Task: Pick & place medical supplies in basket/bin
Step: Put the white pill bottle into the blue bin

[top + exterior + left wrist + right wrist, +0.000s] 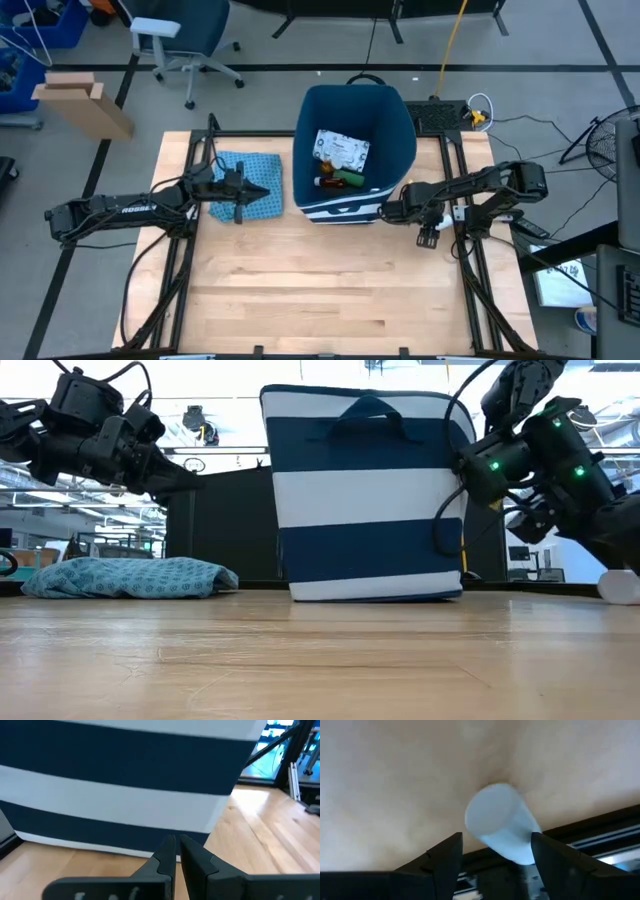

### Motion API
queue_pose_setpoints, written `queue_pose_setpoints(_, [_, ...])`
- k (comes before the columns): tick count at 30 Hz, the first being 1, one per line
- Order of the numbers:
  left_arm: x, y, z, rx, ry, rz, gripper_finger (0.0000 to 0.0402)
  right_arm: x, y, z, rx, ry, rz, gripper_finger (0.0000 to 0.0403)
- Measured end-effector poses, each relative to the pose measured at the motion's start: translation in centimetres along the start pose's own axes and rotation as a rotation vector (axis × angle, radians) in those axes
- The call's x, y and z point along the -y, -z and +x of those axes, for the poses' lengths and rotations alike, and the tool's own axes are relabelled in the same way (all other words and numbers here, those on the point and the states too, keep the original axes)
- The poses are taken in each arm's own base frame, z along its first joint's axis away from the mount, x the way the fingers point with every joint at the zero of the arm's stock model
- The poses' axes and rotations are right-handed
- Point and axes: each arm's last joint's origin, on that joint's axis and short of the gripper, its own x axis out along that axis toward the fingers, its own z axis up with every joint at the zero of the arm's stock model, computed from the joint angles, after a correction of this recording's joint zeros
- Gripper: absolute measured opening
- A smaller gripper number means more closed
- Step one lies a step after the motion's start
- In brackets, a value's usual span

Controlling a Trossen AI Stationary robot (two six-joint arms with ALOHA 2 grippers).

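Note:
The dark-blue bin (400,130) stands at the table's far middle, its white-striped side (365,495) toward the near edge. Inside lie the white packet (343,150), the dark bottle with the orange label (324,166), the green cylinder (351,177) and the red tube (333,184). My left gripper (265,190) hovers shut above the cloth, pointing at the bin (125,780). My right gripper (497,855) is open beside the bin's right near corner, tipped down over a white cylinder (502,825) that rests on the table (620,586). Its fingers stand on either side of the cylinder without touching it.
A light blue patterned cloth (250,175) lies crumpled left of the bin (130,577). Black frame rails (458,240) run along the table's left and right sides, one close to the white cylinder. Bare wood fills the near half of the table (320,300).

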Motion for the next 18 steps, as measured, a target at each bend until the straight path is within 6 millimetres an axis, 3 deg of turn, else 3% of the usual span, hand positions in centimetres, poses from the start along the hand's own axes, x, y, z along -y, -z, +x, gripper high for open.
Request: queue_pose_setpoints(18, [0.0,-0.3,0.0,0.027,0.001,-0.009,0.0026,-1.2,0.1,1.6,-0.017,-0.12,0.046,0.0209])
